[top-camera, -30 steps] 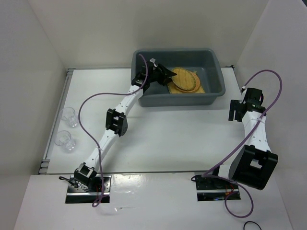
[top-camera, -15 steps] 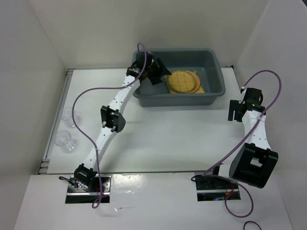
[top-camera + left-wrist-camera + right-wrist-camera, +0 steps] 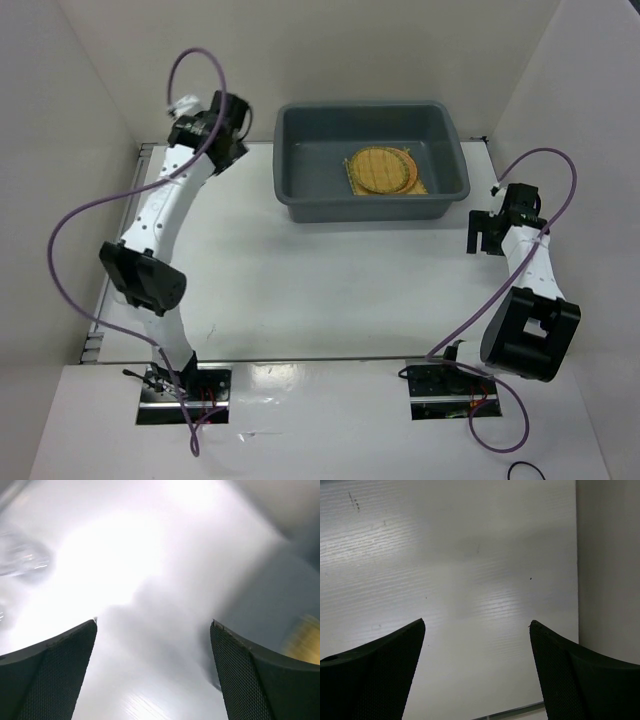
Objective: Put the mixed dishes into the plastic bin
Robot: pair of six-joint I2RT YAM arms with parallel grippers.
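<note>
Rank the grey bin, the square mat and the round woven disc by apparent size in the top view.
1. grey bin, by far the largest.
2. square mat, only its corners showing past the disc.
3. round woven disc, nearly the mat's size; a close call.

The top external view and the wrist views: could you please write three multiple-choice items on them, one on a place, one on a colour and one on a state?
1. Where does the yellow woven mat lie?
A. left of the bin
B. inside the bin
C. propped on its rim

2. What colour are the long looping cables?
A. green
B. purple
C. orange

3. How is the right end effector?
A. shut on the mat
B. shut on the bin's rim
C. open, holding nothing

Answers:
1 B, the mat rests on the bin's floor under a round disc.
2 B, the loops show purple in the top view.
3 C, its wrist view shows the fingers apart with only table between.
</note>
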